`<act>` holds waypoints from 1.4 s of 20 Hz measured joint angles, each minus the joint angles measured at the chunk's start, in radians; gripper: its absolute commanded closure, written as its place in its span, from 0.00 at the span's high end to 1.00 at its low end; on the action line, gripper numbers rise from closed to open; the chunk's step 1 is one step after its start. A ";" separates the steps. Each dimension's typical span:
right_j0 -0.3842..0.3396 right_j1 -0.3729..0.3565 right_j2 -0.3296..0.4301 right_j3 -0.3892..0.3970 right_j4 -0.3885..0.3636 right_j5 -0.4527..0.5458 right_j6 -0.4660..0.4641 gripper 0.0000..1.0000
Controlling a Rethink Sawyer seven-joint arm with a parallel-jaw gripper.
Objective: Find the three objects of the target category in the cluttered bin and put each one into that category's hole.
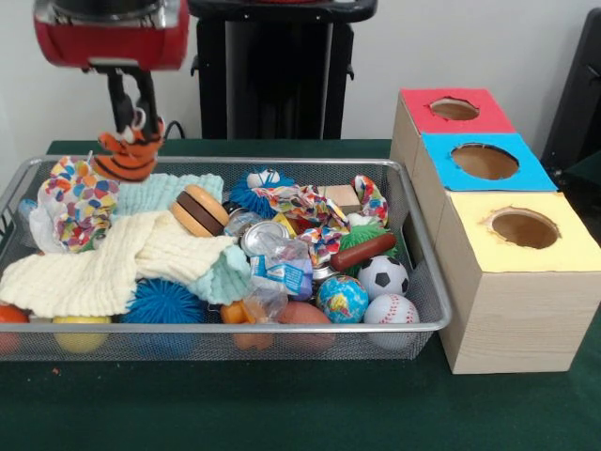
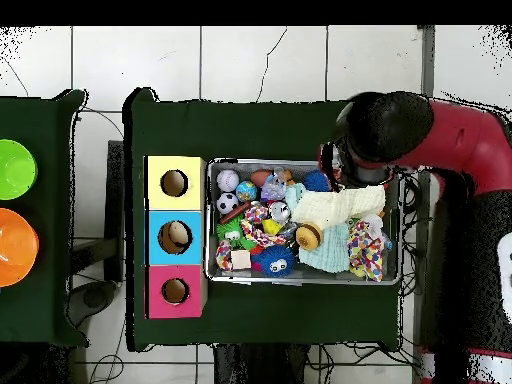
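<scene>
My gripper point(image 1: 132, 120) is shut on a small orange and black striped toy tiger point(image 1: 127, 156) and holds it in the air above the left end of the wire mesh bin point(image 1: 310, 162). In the overhead view the red arm point(image 2: 390, 125) hides the gripper and the tiger, and the bin point(image 2: 300, 281) lies under it. Three wooden boxes with holes stand beside the bin: red point(image 1: 455, 108), blue point(image 1: 484, 162) and yellow point(image 1: 524, 228). In the overhead view something pale shows inside the blue hole point(image 2: 176, 237). No yellow duckling shows.
The bin holds a cream cloth point(image 1: 103, 263), a toy burger point(image 1: 199, 209), a blue spiky ball point(image 1: 161, 303), a soccer ball point(image 1: 383, 275), a baseball point(image 1: 391, 308), a globe ball point(image 1: 342, 298) and a toy hot dog point(image 1: 364, 250). A green bowl point(image 2: 15, 168) and an orange bowl point(image 2: 15, 245) sit on a side table.
</scene>
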 measured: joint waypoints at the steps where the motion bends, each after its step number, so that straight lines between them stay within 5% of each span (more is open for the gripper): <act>1: 0.001 -0.007 0.000 -0.016 0.002 0.012 0.000 0.00; 12: 0.050 -0.053 -0.017 -0.044 0.036 0.002 0.000 0.00; 28: 0.327 -0.108 -0.086 0.188 0.132 -0.196 0.037 0.00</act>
